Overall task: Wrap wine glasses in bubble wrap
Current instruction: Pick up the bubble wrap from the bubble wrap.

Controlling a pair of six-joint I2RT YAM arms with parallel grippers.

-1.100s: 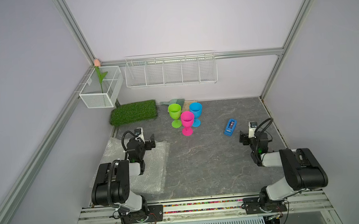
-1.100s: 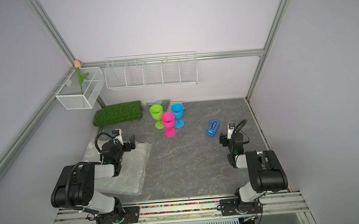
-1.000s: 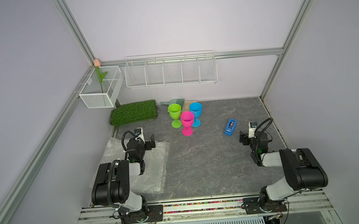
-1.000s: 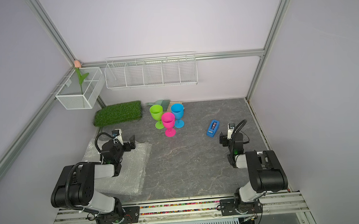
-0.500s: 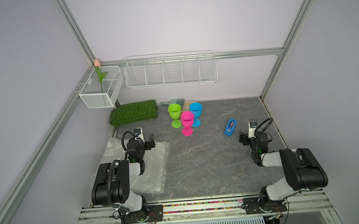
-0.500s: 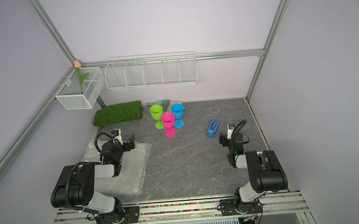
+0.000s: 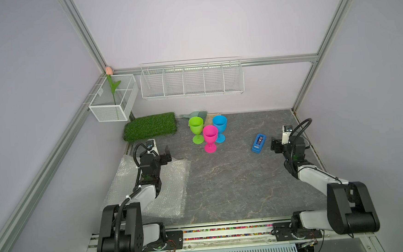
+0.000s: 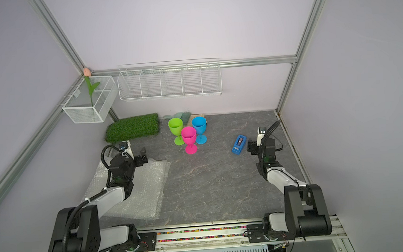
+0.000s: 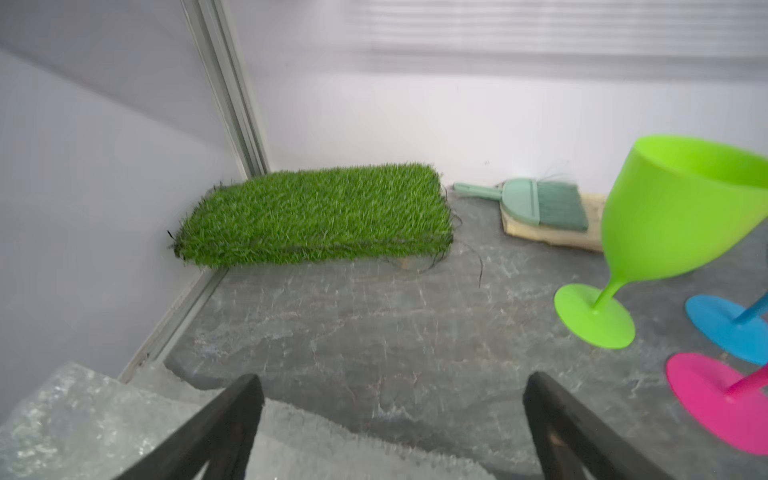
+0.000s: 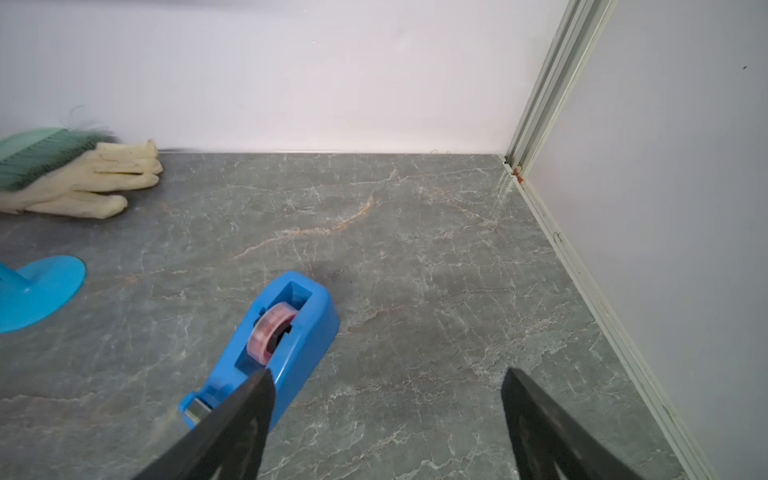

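Observation:
Three wine glasses stand upright in a cluster at the back middle, in both top views: lime green (image 7: pixel 196 125), hot pink (image 7: pixel 210 134) and sky blue (image 7: pixel 219 124). The bubble wrap (image 7: pixel 172 181) lies flat at the front left, under my left arm. My left gripper (image 9: pixel 390 380) is open and empty over the sheet's far edge (image 9: pixel 104 415), with the green glass (image 9: pixel 681 216) ahead of it and to one side. My right gripper (image 10: pixel 384 376) is open and empty above bare table, beside the blue tape dispenser (image 10: pixel 282 332). The blue glass's foot (image 10: pixel 37 291) shows at the edge of the right wrist view.
A green turf mat (image 7: pixel 151 126) lies at the back left. A teal brush and dustpan (image 7: pixel 196 114) and cream gloves (image 10: pixel 83 183) sit behind the glasses. A wire rack (image 7: pixel 191 80) and a mesh box holding a tulip (image 7: pixel 112 100) hang on the walls.

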